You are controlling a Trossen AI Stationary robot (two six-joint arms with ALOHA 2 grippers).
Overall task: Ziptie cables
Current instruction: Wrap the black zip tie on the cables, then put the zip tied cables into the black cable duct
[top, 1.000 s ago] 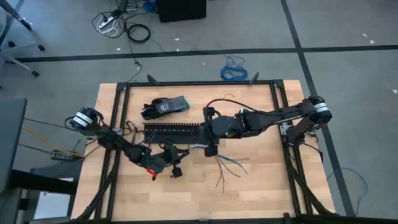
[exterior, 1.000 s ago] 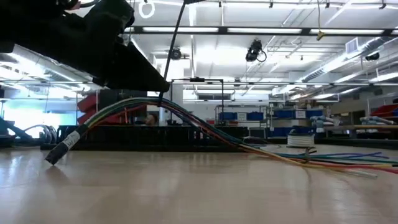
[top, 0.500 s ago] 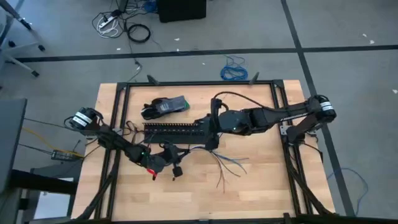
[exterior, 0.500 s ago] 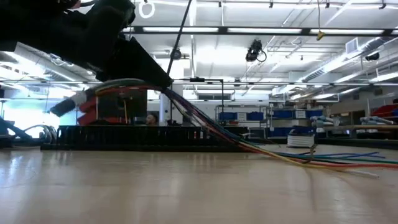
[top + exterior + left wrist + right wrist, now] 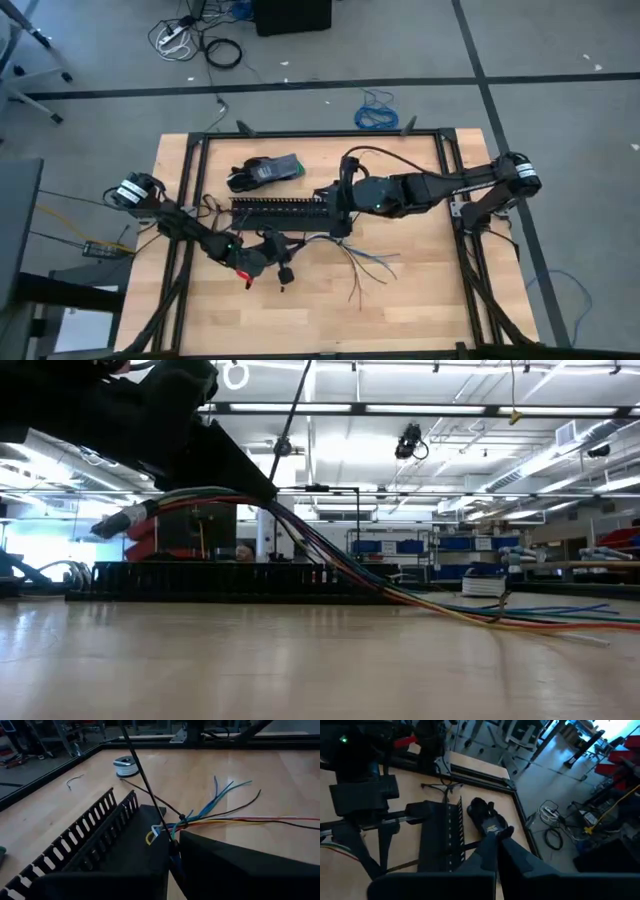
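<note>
So there's a long black slotted comb-edged channel (image 5: 277, 210) lying across the middle of the light wooden table (image 5: 420, 300), and a dark handheld tool with a green end (image 5: 262, 171) sits above it toward the upper left of the high view. A small white spool (image 5: 124, 766) and a curled wire scrap (image 5: 74, 780) lie further off on the wood.

The bundle of thin coloured cables (image 5: 365, 265) fans out with splayed ends just below centre, a thin black ziptie (image 5: 183, 817) cinched around it near the left gripper (image 5: 268, 255). That gripper comes in from the left edge, low and angled, fingers closed partway along the bundle, whose connector end is lifted off the table in the low view.

The right gripper (image 5: 338, 205) reaches in from the right, stretched out flat over the channel's right end; its fingers look pinched together, holding the ziptie's long tail
</note>
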